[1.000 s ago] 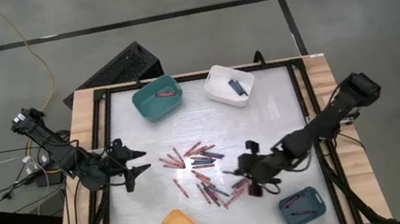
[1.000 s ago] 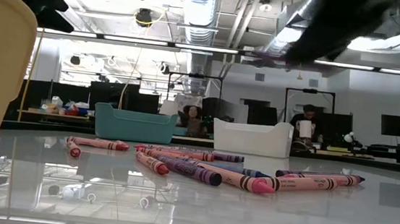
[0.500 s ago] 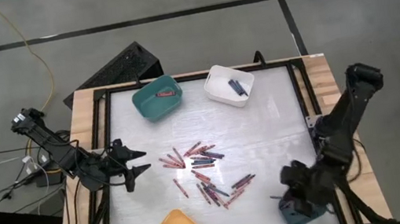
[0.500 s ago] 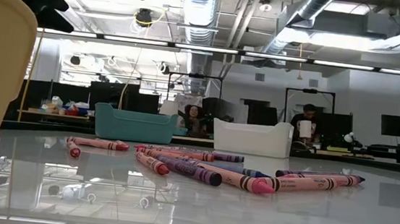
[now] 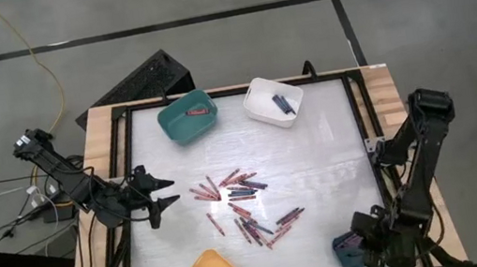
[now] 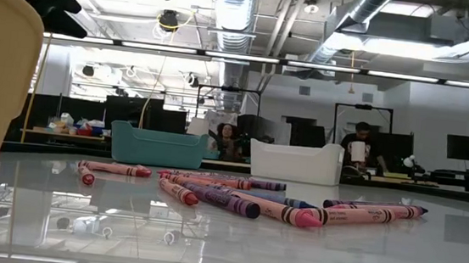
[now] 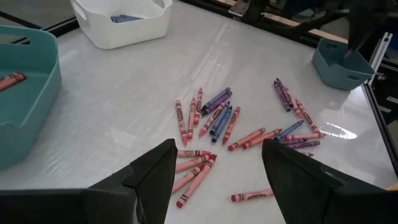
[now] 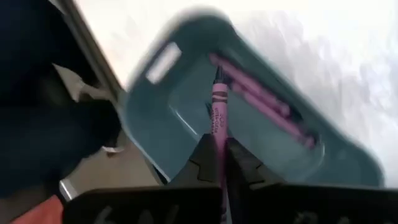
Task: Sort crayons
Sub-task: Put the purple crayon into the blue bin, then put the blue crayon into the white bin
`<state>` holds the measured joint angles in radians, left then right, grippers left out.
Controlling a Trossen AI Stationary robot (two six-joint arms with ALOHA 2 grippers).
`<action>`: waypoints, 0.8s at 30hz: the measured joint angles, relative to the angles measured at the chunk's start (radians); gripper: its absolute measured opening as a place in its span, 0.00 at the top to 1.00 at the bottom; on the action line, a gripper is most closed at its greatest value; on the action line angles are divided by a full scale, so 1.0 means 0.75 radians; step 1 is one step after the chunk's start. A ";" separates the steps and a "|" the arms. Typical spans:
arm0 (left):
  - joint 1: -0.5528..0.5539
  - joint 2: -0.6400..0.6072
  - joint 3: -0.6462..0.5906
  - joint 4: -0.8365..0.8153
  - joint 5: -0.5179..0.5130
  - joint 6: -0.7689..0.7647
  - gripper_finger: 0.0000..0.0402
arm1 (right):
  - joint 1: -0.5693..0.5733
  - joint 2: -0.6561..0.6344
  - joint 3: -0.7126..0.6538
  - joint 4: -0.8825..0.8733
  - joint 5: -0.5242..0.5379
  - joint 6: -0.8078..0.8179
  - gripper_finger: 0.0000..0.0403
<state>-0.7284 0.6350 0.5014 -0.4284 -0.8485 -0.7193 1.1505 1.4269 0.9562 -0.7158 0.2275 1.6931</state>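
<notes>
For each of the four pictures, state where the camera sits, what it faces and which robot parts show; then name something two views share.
High: above, looking down; both arms, right gripper over the small teal bin.
Low: table height, facing crayons.
Left wrist: past open left gripper towards crayons.
Right wrist: fingers pinch a pink crayon over that bin.
Shared: white bin in high, low, left wrist.

Behind your table: grey floor (image 5: 201,6) crossed by black tape lines, ceiling ducts (image 6: 237,0), strip lights, monitor-laden desks (image 6: 460,177).
</notes>
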 joint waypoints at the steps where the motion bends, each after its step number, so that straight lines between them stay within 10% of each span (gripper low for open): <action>1: 0.000 0.000 0.000 0.000 -0.001 0.000 0.43 | 0.000 0.021 0.000 -0.001 -0.045 0.013 0.95; 15: 0.000 0.000 0.000 0.000 -0.012 0.002 0.43 | -0.049 -0.026 0.000 0.027 -0.199 0.002 0.82; 24: 0.000 0.000 0.000 -0.001 -0.012 0.002 0.43 | -0.298 -0.201 0.000 0.314 0.178 -0.570 0.82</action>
<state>-0.7284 0.6350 0.5018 -0.4290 -0.8578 -0.7181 0.9269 1.2763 0.9562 -0.4806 0.3611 1.2659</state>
